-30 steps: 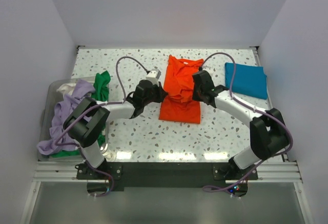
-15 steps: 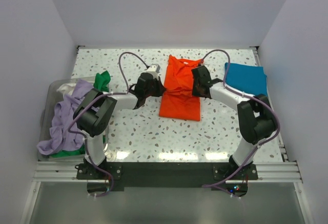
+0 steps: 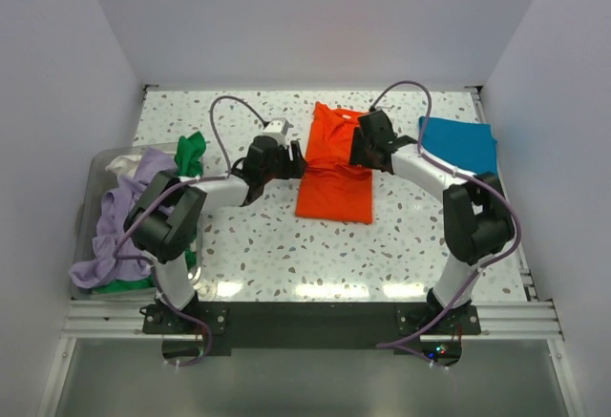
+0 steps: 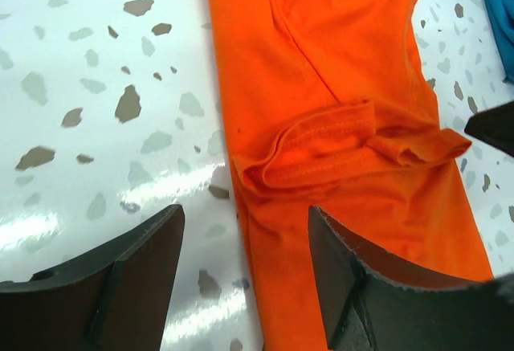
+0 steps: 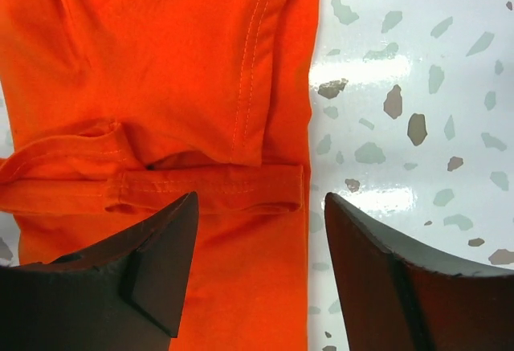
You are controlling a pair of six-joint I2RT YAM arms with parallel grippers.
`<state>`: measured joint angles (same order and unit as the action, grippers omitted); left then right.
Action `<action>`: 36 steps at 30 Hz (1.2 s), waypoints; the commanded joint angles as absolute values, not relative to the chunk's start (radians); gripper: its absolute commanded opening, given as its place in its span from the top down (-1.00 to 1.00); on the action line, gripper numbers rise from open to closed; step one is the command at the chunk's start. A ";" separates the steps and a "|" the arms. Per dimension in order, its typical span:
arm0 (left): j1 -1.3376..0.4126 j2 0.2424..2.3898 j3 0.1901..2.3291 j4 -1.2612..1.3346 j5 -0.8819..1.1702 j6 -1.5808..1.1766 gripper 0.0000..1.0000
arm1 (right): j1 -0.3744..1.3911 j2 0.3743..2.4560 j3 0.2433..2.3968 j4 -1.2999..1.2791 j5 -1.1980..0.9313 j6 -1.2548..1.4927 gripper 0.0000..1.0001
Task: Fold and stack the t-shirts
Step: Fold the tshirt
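A bright orange t-shirt (image 3: 334, 177) lies as a long narrow rectangle in the middle of the table, with a hemmed band folded across it (image 5: 201, 189) (image 4: 337, 138). My left gripper (image 3: 294, 160) (image 4: 245, 222) is open over its left edge, one finger above the table and one above the cloth. On the shirt's right edge my right gripper (image 3: 362, 151) (image 5: 261, 206) stands open the same way. Neither holds cloth. A folded teal-blue t-shirt (image 3: 456, 148) (image 4: 499, 6) lies at the far right.
At the left edge a grey tray (image 3: 88, 183) holds a loose heap of a lavender t-shirt (image 3: 119, 212), a green one (image 3: 191, 156) and a whitish one (image 3: 124, 162). White walls close in the table on three sides.
Both grippers were shut on the orange shirt's edges; they moved a little toward the far side and have opened, letting the cloth go. The shirt now lies flatter.
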<state>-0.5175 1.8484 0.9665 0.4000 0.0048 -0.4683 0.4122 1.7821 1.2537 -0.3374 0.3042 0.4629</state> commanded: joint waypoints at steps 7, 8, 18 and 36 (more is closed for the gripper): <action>-0.563 1.566 0.681 0.569 -0.022 -0.443 -0.32 | 0.419 1.591 1.158 -0.226 0.056 0.449 -0.35; -0.580 1.556 0.667 0.572 -0.018 -0.449 -0.26 | 0.426 1.594 1.154 -0.222 0.004 0.448 -0.35; -0.745 1.595 0.592 0.857 0.041 -0.471 -0.22 | 0.462 1.758 1.201 -0.176 -0.143 0.468 -0.28; -0.779 1.890 0.601 1.023 0.015 -0.491 -0.15 | 0.474 1.922 1.325 -0.229 -0.051 0.451 -0.26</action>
<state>-0.7746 1.8759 0.5964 0.9779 0.0612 -0.4900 0.4667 1.9144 1.2758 -0.2241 -0.0868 0.4625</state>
